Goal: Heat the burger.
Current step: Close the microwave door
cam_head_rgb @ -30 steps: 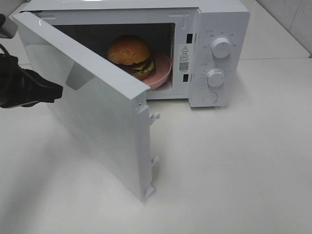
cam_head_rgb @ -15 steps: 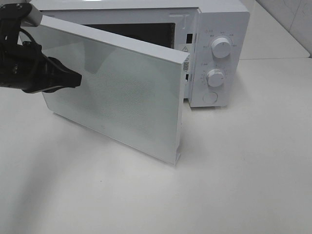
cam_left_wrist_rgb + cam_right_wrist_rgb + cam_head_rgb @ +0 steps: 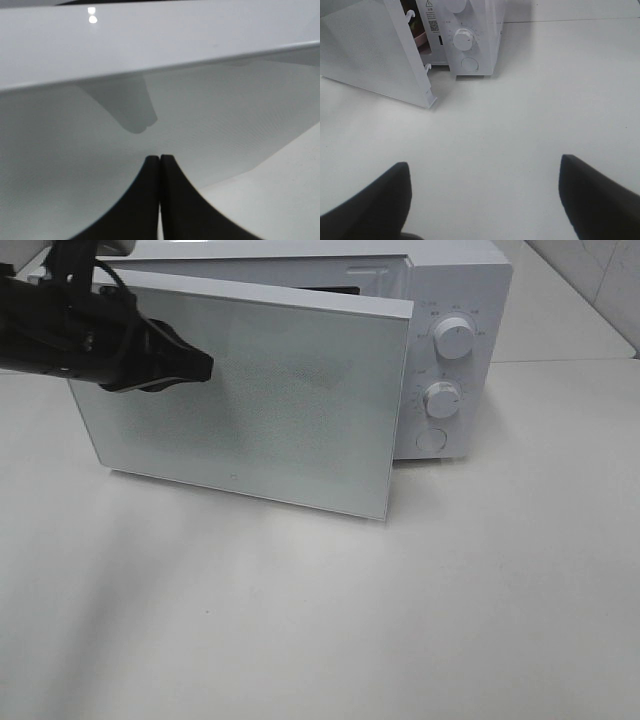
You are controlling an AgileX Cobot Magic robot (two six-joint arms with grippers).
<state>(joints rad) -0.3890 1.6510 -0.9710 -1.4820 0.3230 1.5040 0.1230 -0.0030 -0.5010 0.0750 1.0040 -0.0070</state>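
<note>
The burger is hidden behind the white microwave door, which stands nearly closed with its latch edge a little out from the microwave. My left gripper is shut and empty, its tip against the door's outer face. The left wrist view shows its fingertips pressed together on the door panel. My right gripper is open and empty above the bare table, in front of the microwave. In the right wrist view a sliver of the pink plate shows through the door gap.
The microwave's control panel has two round knobs and a round button. The white table stretches in front of the microwave. A tiled wall is at the far right.
The door has swung from wide open to nearly closed, pushed by my left gripper moving right. The burger and plate, visible inside a second ago, are now covered by the door.
</note>
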